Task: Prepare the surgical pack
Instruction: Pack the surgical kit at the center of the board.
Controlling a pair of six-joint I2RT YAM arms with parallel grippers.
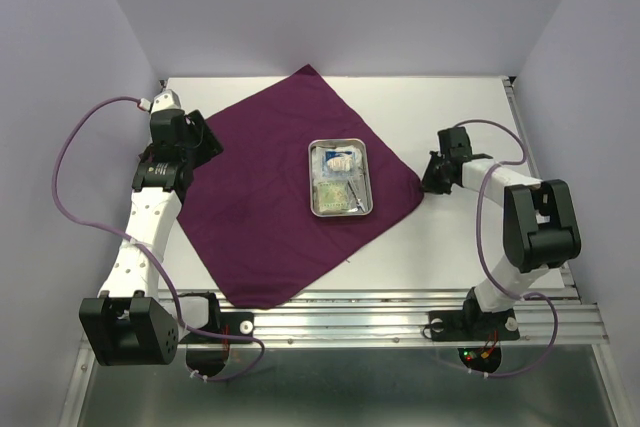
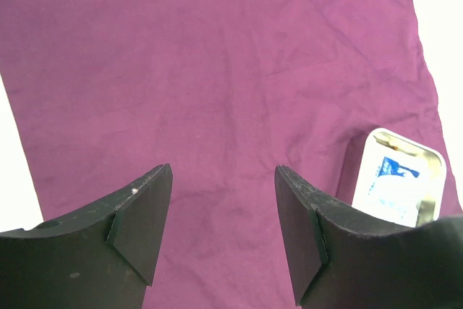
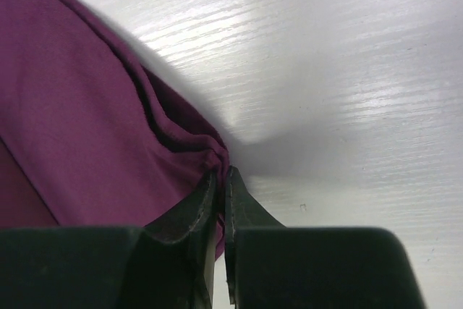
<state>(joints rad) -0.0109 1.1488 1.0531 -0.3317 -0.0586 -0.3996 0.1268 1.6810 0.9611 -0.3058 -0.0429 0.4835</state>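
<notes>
1. The large dark-purple square cloth (image 1: pixel 260 197) lay spread as a diamond on the white bench (image 1: pixel 470 107). The small shiny rectangular steel tray (image 1: pixel 312 182) sat on it near the middle, a little toward the right corner. A white packet with blue print (image 1: pixel 338 161) showed at the tray's far end; the other contents were too small to name.
2. The right end effector (image 3: pixel 222 179) was pressed together on the cloth's right corner. Its wrist view showed the hem bunched into folds at the fingertips, low against the bench.
3. The left end effector (image 2: pixel 223 179) hung spread above the left part of the cloth, gripping nothing, with the tray off to its right.
4. The step in hand looked like the first wrapping fold — carrying the pinched right corner over the tray.
5. Doing it well probably called for lifting the corner above the tray's rim first, then sweeping it leftward. That way the fabric would drape over the tray rather than catch the rim and drag it.
6. The pinch seemed to hold only the very edge of the hem, so a slow, steady pull looked wise — a jerk might have slipped the corner free.
7. The left end effector was well placed to press down on the cloth's left part and anchor it, should the whole sheet start to slide.
</notes>
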